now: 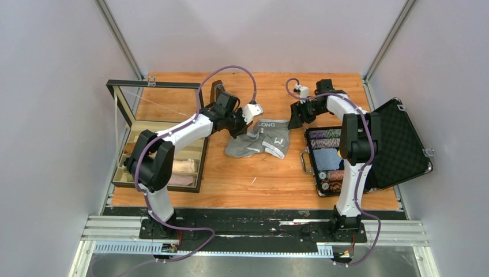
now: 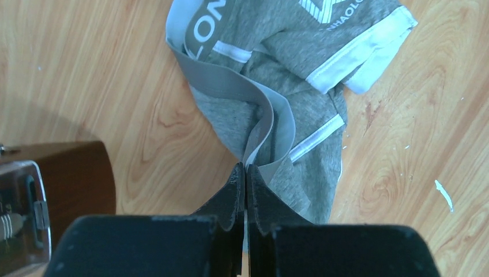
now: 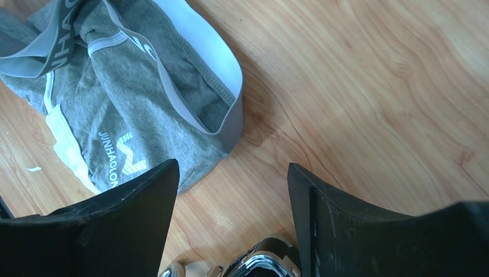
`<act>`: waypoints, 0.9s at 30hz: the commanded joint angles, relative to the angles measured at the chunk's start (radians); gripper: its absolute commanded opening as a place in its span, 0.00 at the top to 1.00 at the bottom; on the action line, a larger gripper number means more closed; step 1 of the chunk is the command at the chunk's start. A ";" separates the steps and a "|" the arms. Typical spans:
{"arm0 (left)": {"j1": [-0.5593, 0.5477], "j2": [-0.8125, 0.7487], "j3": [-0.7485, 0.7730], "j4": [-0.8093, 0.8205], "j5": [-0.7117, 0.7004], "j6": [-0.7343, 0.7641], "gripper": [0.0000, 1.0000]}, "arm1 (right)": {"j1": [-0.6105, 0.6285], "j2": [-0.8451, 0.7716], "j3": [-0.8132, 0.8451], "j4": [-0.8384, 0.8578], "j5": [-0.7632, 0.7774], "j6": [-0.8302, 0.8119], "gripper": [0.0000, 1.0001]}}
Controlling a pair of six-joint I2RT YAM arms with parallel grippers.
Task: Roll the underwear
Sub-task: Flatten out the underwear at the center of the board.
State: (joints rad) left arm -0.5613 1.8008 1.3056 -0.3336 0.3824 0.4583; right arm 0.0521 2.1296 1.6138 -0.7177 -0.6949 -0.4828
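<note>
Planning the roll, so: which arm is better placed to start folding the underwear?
Left. The left gripper is shut on the underwear at its waistband; the right gripper hangs open over the table beside it, holding nothing.

Wooden table carrying four things and a few white flecks.

Grey underwear lies crumpled near the middle, toward the far side, with its lettered waistband uppermost. One fold of the band appears raised off the wood, though the overhead view is too coarse to be sure. At the left edge sits a black-framed box with its glass lid stood up. At the right sits an open black case, its lid leaning outward. The underwear lies between them, touching neither. Small white flecks dot the bare boards beside the cloth.
</note>
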 commanded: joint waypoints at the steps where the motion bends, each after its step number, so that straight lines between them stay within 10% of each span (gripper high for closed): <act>1: 0.020 -0.009 0.051 -0.020 -0.011 -0.096 1.00 | 0.008 0.023 0.066 0.002 -0.059 -0.020 0.31; 10: 0.031 -0.012 0.055 -0.026 -0.045 -0.111 1.00 | 0.035 0.075 0.111 -0.001 -0.107 -0.020 0.45; 17: 0.049 -0.012 0.068 -0.041 -0.075 -0.120 1.00 | 0.051 0.069 0.115 -0.005 -0.093 -0.019 1.00; 27: 0.152 -0.223 0.009 -0.017 -0.079 -0.146 1.00 | 0.048 -0.343 0.027 -0.040 -0.126 -0.002 1.00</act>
State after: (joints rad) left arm -0.4564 1.7470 1.3315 -0.3851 0.2855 0.3511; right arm 0.0982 2.0319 1.6642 -0.7521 -0.7605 -0.4816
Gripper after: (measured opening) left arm 0.009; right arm 0.028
